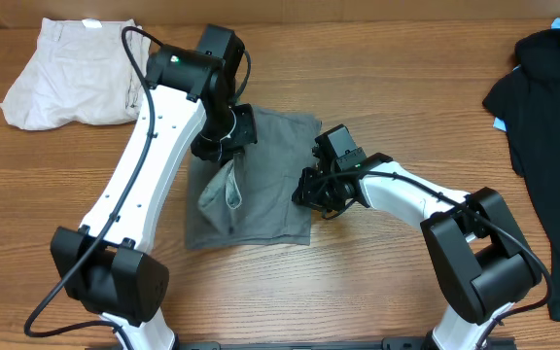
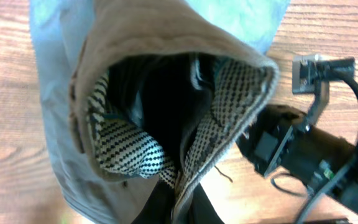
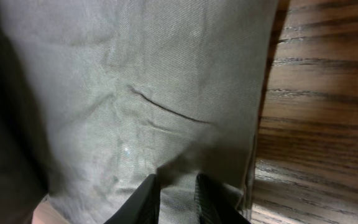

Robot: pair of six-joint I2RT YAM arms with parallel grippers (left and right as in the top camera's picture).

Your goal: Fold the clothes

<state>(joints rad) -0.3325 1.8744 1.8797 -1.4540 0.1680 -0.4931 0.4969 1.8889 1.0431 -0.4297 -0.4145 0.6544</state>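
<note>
My right gripper is part open over the grey shorts at lower frame; cloth hides my left gripper, but it holds the shorts up; uneven pulling could bunch the fold or slip the hem free.

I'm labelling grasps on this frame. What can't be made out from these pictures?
1. Left gripper: overhead, its own wrist covers the fingertips; left wrist view, grey shorts drape over it, so just where it grips them is unclear.
2. Right gripper: right wrist view, bottom edge cuts off the fingers; whether they touch cloth is unclear.
3. Black shirt: overhead, cut off by the right edge.
</note>
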